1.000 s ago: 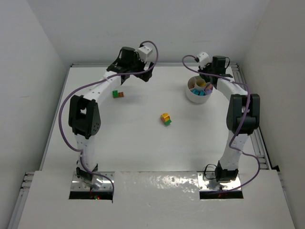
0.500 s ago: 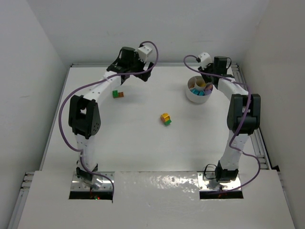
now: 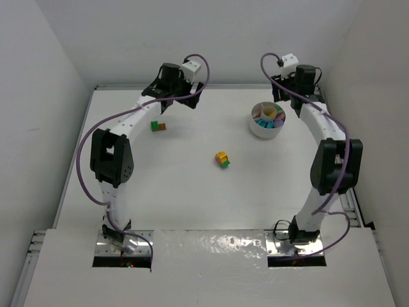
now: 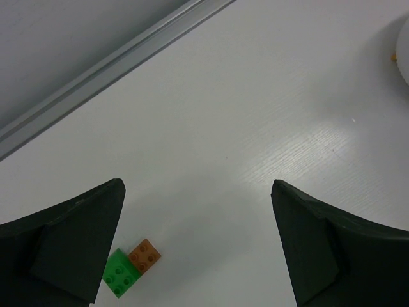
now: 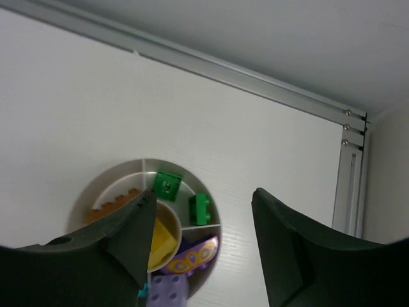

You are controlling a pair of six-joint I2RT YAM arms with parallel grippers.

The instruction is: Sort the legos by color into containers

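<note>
The white dish (image 3: 261,131) stands at the back right. Its compartments (image 5: 121,171) hold two green legos (image 5: 167,185), a yellow one (image 5: 160,240) in the centre cup, purple pieces (image 5: 192,257) and a brown one (image 5: 110,208). My right gripper (image 5: 204,192) hangs open and empty above the dish, at its far side (image 3: 291,89). On the table at the back left lie a green lego (image 4: 120,273) and a brown lego (image 4: 144,254) side by side (image 3: 158,126). My left gripper (image 4: 197,185) is open, above and just beyond them (image 3: 167,93). A yellow-on-green stack (image 3: 222,158) sits mid-table.
A metal rail (image 5: 255,70) runs along the table's far edge just behind both grippers, with the white back wall above it. A second rail (image 3: 335,166) lines the right side. The dish's edge (image 4: 402,45) shows at the far right of the left wrist view.
My right gripper has opened and lifted up and back from the dish. The left arm has hardly moved.
</note>
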